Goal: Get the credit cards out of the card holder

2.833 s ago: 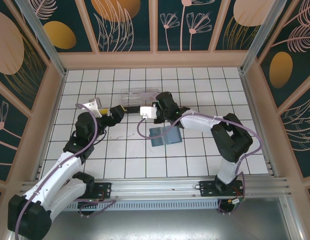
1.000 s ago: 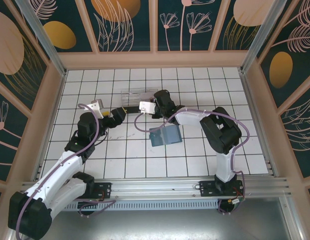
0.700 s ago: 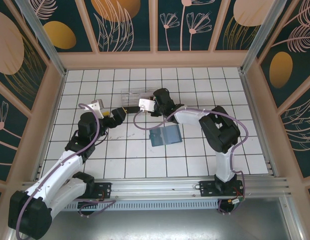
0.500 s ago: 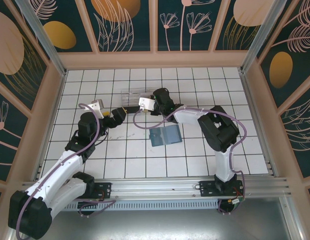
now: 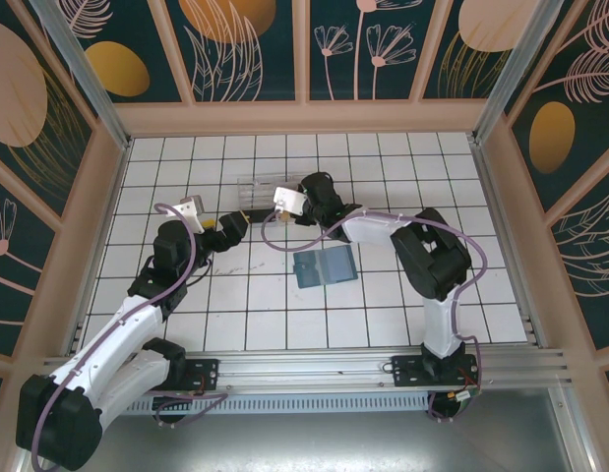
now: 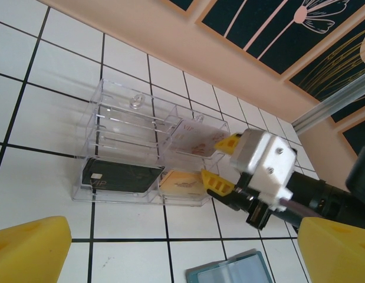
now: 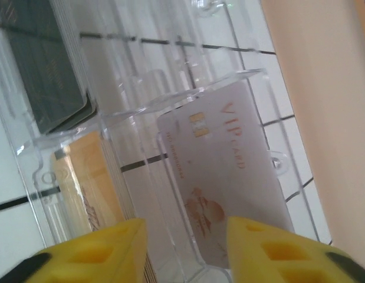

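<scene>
My right claw point(image 7: 185, 250) is open at the right end of the clear compartment box point(image 7: 141, 88), yellow fingers point(image 7: 94, 253) spread apart and gripping nothing. Just past the fingertips, a white VIP card point(image 7: 223, 171) lies in the box's far right compartment. A golden card point(image 7: 82, 177) lies in the near compartment beside it, and a black card point(image 7: 49, 65) lies toward the box's left end. My left claw point(image 6: 182, 236) is also open, held back from the near side of the box. The card holder point(image 5: 324, 266) lies unfolded, greyish-blue inside up, flat on the white tiled tabletop point(image 5: 383, 315). It is on the near side of the box, off its right end and apart from it.
</scene>
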### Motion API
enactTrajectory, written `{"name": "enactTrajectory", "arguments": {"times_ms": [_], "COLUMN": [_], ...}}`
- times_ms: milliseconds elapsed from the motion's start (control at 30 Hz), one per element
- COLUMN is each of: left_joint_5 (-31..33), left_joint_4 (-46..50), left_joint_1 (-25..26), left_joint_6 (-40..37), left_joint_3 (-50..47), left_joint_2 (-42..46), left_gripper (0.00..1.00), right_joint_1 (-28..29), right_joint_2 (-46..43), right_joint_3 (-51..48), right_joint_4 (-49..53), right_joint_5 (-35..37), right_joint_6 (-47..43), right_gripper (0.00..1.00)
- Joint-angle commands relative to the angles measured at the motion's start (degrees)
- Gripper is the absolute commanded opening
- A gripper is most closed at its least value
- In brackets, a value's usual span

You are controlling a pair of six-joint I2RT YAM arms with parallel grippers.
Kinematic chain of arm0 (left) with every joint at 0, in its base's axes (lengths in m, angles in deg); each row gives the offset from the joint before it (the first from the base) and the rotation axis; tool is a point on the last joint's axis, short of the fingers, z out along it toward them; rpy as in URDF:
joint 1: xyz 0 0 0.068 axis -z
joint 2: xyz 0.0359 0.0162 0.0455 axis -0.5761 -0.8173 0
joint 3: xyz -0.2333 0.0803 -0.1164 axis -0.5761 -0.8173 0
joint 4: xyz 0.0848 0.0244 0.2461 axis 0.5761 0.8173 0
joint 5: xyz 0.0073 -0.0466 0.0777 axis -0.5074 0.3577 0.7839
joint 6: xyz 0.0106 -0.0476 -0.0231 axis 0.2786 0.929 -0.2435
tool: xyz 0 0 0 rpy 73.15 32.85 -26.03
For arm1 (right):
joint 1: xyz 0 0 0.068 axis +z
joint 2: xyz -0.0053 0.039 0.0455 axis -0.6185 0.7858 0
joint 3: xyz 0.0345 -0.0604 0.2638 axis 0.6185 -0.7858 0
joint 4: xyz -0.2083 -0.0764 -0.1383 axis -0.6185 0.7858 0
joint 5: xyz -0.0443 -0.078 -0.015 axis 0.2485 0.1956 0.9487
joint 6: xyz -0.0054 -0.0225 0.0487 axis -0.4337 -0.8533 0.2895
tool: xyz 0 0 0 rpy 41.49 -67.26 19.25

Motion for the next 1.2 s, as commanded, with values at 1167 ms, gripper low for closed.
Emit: {"name": "enactTrajectory", "arguments": {"times_ms": [1167], "left_joint_5": [45.2], "left_joint_4": [-14.9], "left_joint_1": [-14.3], "left_joint_6": [-23.9], "left_joint_3": [8.5], "left_joint_2": [-32.5], "left_gripper": [0.99], "right_joint_1": [-34.4], "right_joint_2": [-31.6], "right_joint_3": [-43.4], "right_joint_4": [-32.6], "right_joint_5": [13.0], "right_joint_6": [57.1], "right_gripper": [0.99]}}
